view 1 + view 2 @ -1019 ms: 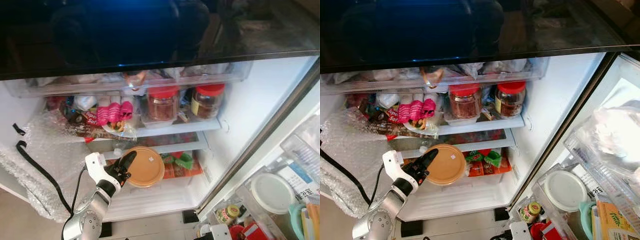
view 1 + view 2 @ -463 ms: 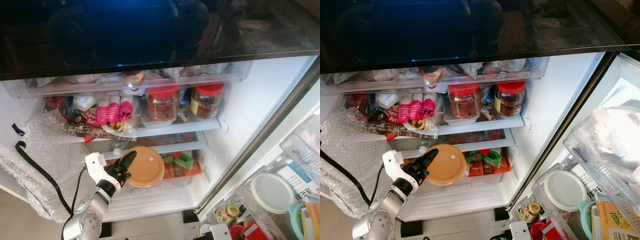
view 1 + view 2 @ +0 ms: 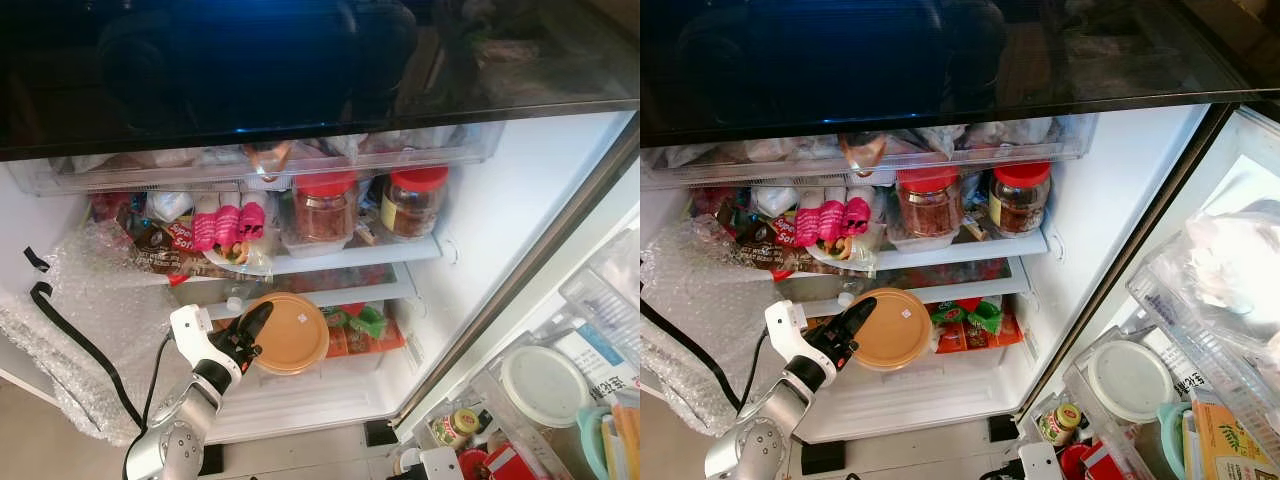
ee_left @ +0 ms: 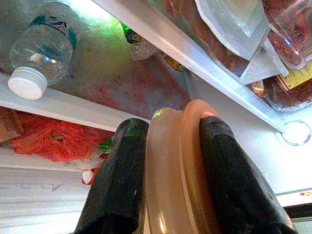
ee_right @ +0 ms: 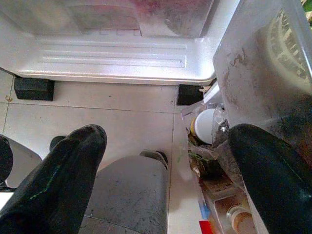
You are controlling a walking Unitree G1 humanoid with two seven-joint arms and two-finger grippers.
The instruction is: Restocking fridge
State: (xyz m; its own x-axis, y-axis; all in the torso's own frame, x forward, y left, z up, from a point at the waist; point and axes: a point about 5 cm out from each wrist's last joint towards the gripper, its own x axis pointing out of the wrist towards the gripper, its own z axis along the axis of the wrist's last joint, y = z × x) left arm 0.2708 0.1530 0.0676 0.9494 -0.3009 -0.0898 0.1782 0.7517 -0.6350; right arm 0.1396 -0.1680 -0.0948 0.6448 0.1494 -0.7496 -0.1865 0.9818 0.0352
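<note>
My left gripper (image 3: pixel 252 330) is shut on a round container with an orange lid (image 3: pixel 293 333), held upright on its edge in front of the lower fridge shelf (image 3: pixel 330 293). In the left wrist view the orange lid (image 4: pixel 176 170) sits squeezed between both black fingers (image 4: pixel 119 185). My right gripper (image 5: pixel 165 170) hangs open over the tiled floor beside the fridge base. On the upper shelf stand two red-lidded jars (image 3: pixel 325 208) and pink-wrapped snacks (image 3: pixel 228 224).
A water bottle (image 4: pixel 41 46) lies on the lower shelf, with red and green packets (image 3: pixel 362 330) beside the container. Bubble wrap (image 3: pixel 80 320) and a black cable (image 3: pixel 70 330) hang at the left. The open door's bins (image 3: pixel 560 390) hold tubs and jars at the right.
</note>
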